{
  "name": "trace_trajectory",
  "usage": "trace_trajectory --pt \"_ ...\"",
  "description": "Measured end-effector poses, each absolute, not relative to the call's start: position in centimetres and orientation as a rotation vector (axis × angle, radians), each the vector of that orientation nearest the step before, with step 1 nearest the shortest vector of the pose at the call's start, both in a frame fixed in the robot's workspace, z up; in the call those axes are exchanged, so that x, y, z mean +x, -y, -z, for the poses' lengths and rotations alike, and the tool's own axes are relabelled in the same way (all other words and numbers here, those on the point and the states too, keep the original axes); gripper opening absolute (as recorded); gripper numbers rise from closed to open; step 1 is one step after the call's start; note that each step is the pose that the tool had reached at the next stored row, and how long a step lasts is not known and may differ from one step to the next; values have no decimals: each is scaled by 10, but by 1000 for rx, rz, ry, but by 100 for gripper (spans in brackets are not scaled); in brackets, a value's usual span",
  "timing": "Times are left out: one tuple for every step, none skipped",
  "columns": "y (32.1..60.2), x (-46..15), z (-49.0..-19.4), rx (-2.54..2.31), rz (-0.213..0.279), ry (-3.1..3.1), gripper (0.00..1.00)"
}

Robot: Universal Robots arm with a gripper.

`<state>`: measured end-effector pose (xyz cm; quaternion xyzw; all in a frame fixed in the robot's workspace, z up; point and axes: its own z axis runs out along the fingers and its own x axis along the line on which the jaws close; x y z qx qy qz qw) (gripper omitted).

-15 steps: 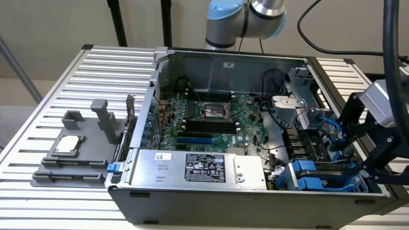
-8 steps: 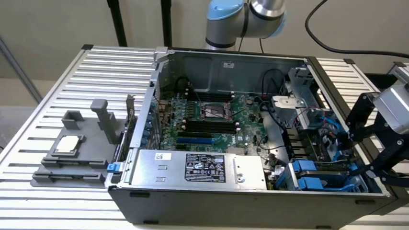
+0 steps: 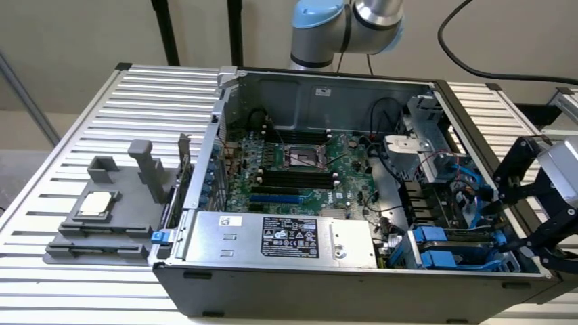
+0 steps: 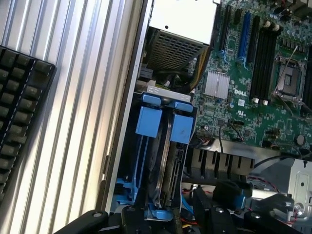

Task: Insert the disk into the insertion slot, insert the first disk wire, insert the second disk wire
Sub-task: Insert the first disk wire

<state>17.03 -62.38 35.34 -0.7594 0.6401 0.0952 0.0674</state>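
Gripper [image 3: 510, 223] hangs partly open and empty over a corner of an open computer case [image 3: 361, 284], as seen from the exterior camera. Directly beneath its black fingers [image 3: 499, 179] lies the insertion slot [image 3: 442, 252], the blue-railed bay of the dark drive cage. Loose blue and red cables [image 3: 462, 177] run just beyond the gripper, between it and the green motherboard [image 3: 298, 169]. The silver power-supply box [image 3: 280, 237] sits farther off, across the cage from the gripper.

From the wrist camera, the cage lies straight ahead of the gripper. The disk [image 4: 170, 165] appears to stand edge-on inside the slot, its blue frame tab [image 4: 183, 127] beside a second blue tab [image 4: 148, 119], though shadow makes it hard to say whether it is fully seated. A black keyboard [image 4: 19, 107] rests well away from the gripper on the slatted table [image 4: 83, 97].

With the jaws partly open, a descent could snag the cables or clip the case wall. A disk left proud of its rails would keep the wire plugs from meeting their sockets.
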Motion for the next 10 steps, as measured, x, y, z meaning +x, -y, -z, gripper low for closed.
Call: trace_trajectory --pt "625 170 -353 -2286 -292 -1925 50" --pt "625 171 -352 -2284 -296 -1921 50" --pt "626 171 -351 -2282 -301 -1917 50" --pt "626 171 -350 -2282 -304 -1912 50" --pt "626 171 -349 -2282 -308 -1908 50" --pt "626 171 -349 -2284 -311 -1903 50" --pt "626 171 -348 -2285 -314 -1897 50" --pt "626 171 -347 -2287 -317 -1891 50" --pt "626 171 -347 -2290 -320 -1884 50" --pt "626 171 -347 -2293 -320 -1878 50"
